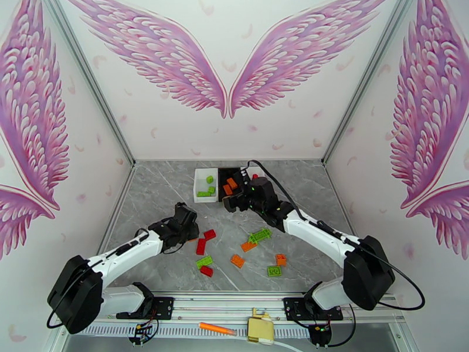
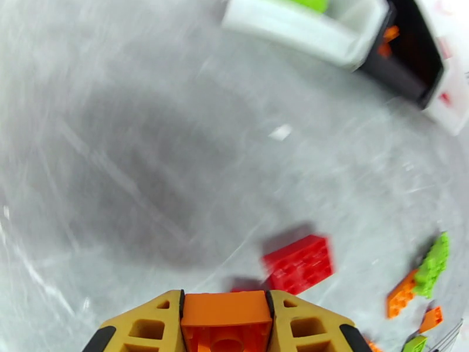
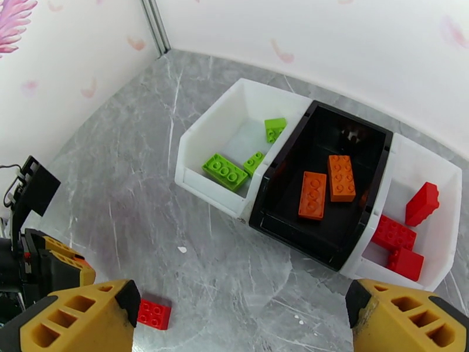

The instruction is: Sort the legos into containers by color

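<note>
**Three bins part-filled, one brick held**

Three bins stand touching in a row at the 12 o'clock end of the table (image 1: 158,189). The left white bin (image 3: 208,189) holds three green bricks (image 3: 225,171). The black bin (image 3: 293,233) in the middle holds two orange bricks (image 3: 312,195) lying side by side. The right white bin (image 3: 437,171) holds three red bricks (image 3: 394,233), one of them tilted against its 3 o'clock wall.

The left gripper (image 2: 225,300) has its jaws closed on an orange brick (image 2: 225,317), clamped between both fingers above the table. In the top view it sits at about 7 o'clock from the bins. A loose red brick (image 2: 299,264) lies just beside it at 3 o'clock.

The right gripper (image 3: 241,300) has its jaws spread wide with nothing between them. It hangs over the 6 o'clock side of the bins, with the black bin straight ahead at 12 o'clock.

Some nine loose bricks lie scattered between the arms, at 6 o'clock from the bins. Red ones (image 1: 201,246) sit towards 9 o'clock. A long green one (image 1: 260,235) touches an orange one (image 1: 248,246) at mid-table. More orange (image 1: 281,260) and green (image 1: 274,270) lie towards 4 o'clock.
</note>
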Controlling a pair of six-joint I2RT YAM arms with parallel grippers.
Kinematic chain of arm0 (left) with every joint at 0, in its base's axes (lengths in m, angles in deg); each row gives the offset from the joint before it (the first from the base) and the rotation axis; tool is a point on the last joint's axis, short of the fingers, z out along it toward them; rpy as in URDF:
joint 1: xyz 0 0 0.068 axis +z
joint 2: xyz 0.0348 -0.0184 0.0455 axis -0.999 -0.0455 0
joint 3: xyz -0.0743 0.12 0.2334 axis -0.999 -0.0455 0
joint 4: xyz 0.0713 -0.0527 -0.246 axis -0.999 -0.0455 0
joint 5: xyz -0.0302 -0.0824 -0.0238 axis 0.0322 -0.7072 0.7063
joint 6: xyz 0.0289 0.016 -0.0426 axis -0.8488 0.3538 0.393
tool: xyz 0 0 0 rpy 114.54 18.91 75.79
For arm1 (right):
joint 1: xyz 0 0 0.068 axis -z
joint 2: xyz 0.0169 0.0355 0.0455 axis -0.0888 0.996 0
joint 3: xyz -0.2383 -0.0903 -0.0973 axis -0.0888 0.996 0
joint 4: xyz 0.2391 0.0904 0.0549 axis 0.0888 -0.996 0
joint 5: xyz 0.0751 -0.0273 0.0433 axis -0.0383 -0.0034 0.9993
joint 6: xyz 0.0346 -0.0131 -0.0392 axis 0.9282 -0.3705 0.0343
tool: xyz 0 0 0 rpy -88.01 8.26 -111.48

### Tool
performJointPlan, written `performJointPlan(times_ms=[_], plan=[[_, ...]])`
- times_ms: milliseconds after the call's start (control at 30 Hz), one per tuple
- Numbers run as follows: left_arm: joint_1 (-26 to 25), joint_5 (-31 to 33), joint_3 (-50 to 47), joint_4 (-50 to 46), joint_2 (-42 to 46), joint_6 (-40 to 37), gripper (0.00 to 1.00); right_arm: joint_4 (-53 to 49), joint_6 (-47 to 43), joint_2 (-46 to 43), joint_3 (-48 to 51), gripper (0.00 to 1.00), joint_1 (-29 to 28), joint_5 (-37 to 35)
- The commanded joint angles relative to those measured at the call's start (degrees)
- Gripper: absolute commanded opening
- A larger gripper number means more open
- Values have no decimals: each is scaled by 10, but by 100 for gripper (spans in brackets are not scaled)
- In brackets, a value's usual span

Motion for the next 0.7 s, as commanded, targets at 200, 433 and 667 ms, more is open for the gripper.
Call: performJointPlan(times_ms=[200, 433, 667], plan=[[7, 15, 84, 253, -57, -154, 24, -2, 9, -74, 48, 99, 0, -27], [14, -23, 172, 359, -176, -223, 22, -4, 30, -121, 84, 99, 9, -36], [23, -53, 300, 372, -319, -243, 23, -5, 33, -133, 93, 99, 13, -42]])
